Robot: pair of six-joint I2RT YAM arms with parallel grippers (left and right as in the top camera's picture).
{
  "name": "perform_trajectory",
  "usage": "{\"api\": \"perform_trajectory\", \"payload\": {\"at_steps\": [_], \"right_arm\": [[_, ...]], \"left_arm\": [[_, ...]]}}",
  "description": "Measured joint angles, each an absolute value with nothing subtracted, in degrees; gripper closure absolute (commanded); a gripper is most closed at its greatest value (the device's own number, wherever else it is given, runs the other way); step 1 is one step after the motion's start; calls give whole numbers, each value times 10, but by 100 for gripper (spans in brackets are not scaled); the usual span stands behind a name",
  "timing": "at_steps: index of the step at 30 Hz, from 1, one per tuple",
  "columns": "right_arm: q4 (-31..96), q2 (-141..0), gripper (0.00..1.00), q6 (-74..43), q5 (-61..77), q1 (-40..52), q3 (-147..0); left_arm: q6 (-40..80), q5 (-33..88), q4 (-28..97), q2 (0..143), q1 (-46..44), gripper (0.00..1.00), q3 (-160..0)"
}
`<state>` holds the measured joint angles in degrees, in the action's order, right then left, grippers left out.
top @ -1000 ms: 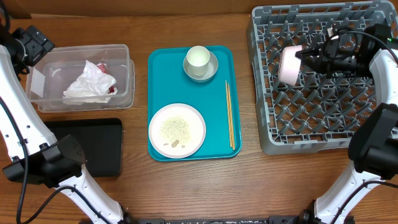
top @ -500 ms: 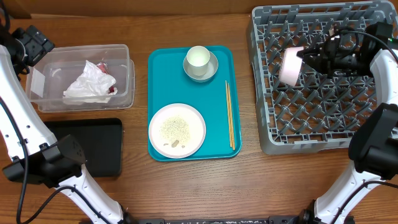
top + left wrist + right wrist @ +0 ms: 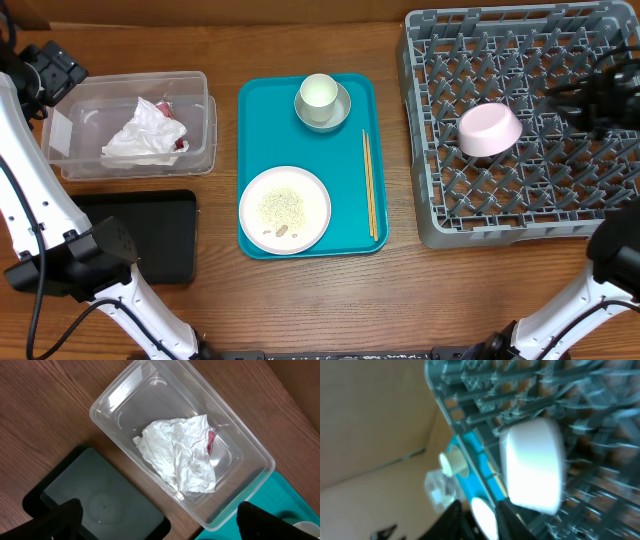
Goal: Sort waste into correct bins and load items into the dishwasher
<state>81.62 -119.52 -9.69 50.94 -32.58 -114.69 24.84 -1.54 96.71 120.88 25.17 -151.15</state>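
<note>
We see the bowl (image 3: 489, 130) upside down in the rack (image 3: 500, 232); left fingers (image 3: 57, 520) spread, right fingers (image 3: 457, 522) blurred, we cannot tell.

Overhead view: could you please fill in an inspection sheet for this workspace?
Surface: wooden table, nothing spilled.
Job's things: napkin in the tub; black tray empty; crumbs on the plate; cup in a bowl; another bowl lying in the rack.
Clutter: chopsticks on the teal tray; red scrap beside the napkin.
Grippers: left gripper open, empty; right gripper blurred, apart from that bowl.
Cables: black cable along the left arm.
Surroundings: tan panel behind the table.
</note>
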Motion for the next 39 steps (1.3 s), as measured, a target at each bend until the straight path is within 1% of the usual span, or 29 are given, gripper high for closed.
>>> {"api": "perform_trajectory", "payload": {"at_steps": [4, 7, 10, 13, 16, 17, 23, 26, 31, 33, 39], "right_arm": [[868, -1189, 71, -97, 447, -340, -1211], [881, -1171, 62, -99, 410, -333, -1230], [881, -1147, 61, -97, 385, -311, -1234], [870, -1134, 77, -91, 368, -266, -1237], [837, -1133, 88, -100, 328, -203, -1233], [830, -1133, 89, -110, 305, -180, -1230], [820, -1150, 91, -180, 125, -69, -1215], [825, -1168, 92, -197, 71, -48, -1204], [847, -1208, 92, -230, 4, -42, -1182], [842, -1215, 96, -237, -9, -44, -1169], [834, -1214, 96, -245, -24, -44, -1153]], "left_arm": [[248, -15, 967, 1209, 252, 0, -1512], [248, -15, 967, 1209, 252, 0, -1512], [248, -15, 967, 1209, 252, 0, -1512], [248, -15, 967, 1209, 252, 0, -1512], [248, -15, 967, 1209, 252, 0, -1512], [248, -15, 967, 1209, 252, 0, -1512], [248, -15, 967, 1209, 252, 0, -1512], [248, -15, 967, 1209, 252, 0, -1512], [248, -15, 967, 1209, 252, 0, -1512], [248, -15, 967, 1209, 252, 0, -1512], [248, -15, 967, 1209, 252, 0, -1512]]}}
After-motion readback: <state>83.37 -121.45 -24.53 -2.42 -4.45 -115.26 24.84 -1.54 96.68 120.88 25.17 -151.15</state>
